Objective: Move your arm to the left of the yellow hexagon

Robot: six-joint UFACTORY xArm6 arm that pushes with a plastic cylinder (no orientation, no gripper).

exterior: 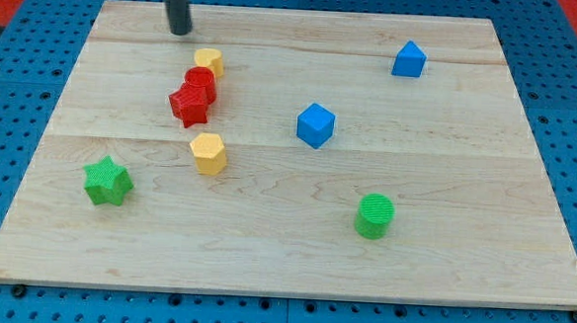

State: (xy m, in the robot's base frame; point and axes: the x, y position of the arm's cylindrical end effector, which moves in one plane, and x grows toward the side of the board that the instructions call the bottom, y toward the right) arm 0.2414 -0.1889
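Wooden board lies on a blue pegboard. You see the rod standing upright, my tip near the view's top, just up-left of a small yellow block. It has no jaws. The yellow hexagon sits lower, under the red star.

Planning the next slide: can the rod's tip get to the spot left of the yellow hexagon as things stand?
Probably yes. My tip sits near the view's top, above the red blocks; the board left of the yellow hexagon looks bare, with the green star lower left.
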